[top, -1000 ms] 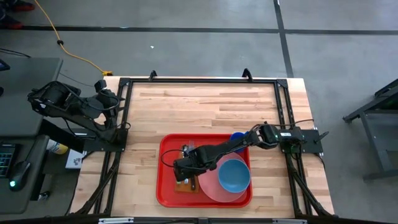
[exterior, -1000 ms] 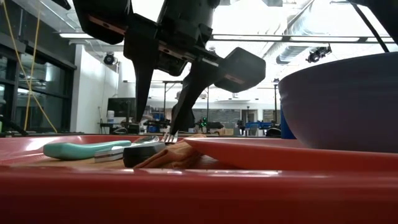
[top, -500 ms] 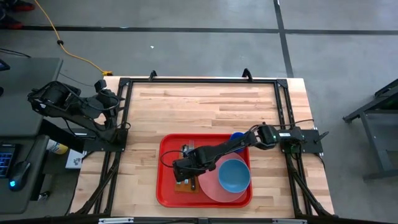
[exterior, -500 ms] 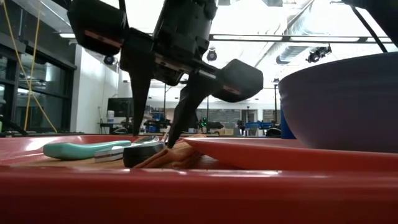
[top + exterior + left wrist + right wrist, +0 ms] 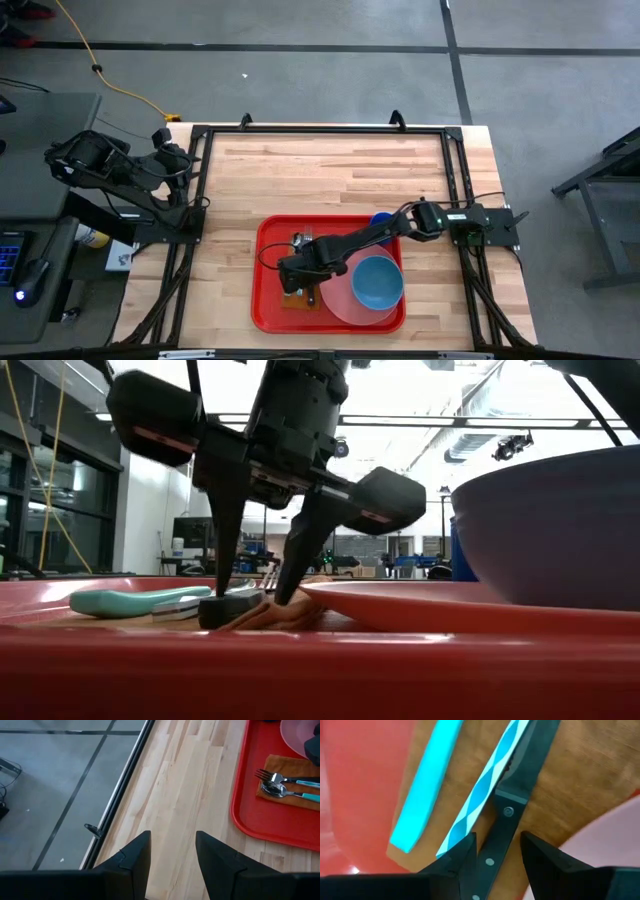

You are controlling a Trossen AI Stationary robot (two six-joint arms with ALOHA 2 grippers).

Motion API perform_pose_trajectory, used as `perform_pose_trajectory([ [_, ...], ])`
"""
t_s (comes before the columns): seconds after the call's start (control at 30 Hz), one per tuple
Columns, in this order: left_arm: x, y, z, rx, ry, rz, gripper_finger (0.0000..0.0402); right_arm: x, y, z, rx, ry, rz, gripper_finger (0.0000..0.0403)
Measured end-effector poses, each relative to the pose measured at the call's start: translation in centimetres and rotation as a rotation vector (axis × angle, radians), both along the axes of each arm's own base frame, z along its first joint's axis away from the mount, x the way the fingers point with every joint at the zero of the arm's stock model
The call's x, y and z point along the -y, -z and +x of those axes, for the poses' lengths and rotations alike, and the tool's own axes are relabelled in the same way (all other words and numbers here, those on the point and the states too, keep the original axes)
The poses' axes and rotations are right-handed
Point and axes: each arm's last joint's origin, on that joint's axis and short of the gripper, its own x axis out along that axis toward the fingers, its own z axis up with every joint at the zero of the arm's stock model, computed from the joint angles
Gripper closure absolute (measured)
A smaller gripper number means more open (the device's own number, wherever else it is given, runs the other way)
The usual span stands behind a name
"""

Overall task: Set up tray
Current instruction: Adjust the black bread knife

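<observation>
The red tray (image 5: 268,300) lies at the table's near middle. On it an orange-brown napkin (image 5: 296,297) carries two teal-handled utensils (image 5: 427,785) and a black-handled knife (image 5: 512,805). My right gripper (image 5: 293,272) points down over the napkin, open. Its fingers stand on either side of the knife's handle (image 5: 228,610), with narrow gaps showing in the right wrist view. My left gripper (image 5: 172,837) is open and waits off the table's left edge, over bare wood.
A round pink plate (image 5: 340,295) with a blue bowl (image 5: 376,282) fills the tray's right half, close beside the napkin. A blue cup (image 5: 381,219) stands at the tray's far right corner. Bare wooden table (image 5: 330,170) stretches toward the far edge.
My right gripper has come down toward the knife on the napkin, so its fingertips now flank the handle. The knife and the other utensils have stayed where they were.
</observation>
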Motion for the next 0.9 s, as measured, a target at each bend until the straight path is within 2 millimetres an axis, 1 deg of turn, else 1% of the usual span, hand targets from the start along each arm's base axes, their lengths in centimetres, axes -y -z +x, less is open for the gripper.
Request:
perform_pose_trajectory([
  [0.07,0.00,0.00,0.00,0.000,0.000,0.000,0.0215,-0.08,0.55,0.13,-0.008,-0.004,0.012,0.0269],
  [0.17,0.00,0.00,0.00,0.000,0.000,0.000,0.0215,-0.10,0.85,0.19,-0.016,-0.008,0.024,0.0269],
  [0.57,0.00,0.00,-0.01,0.000,0.000,0.000,0.0215,0.76,1.05,0.23,-0.040,0.011,0.006,0.0272],
  [0.7,0.00,0.00,0.00,-0.001,0.001,0.001,0.0215,0.76,1.11,0.20,-0.041,0.003,0.006,0.0289],
  [0.9,0.00,0.00,0.00,-0.008,0.012,0.011,0.0215,0.75,1.15,0.20,-0.039,-0.016,0.005,0.0333],
])
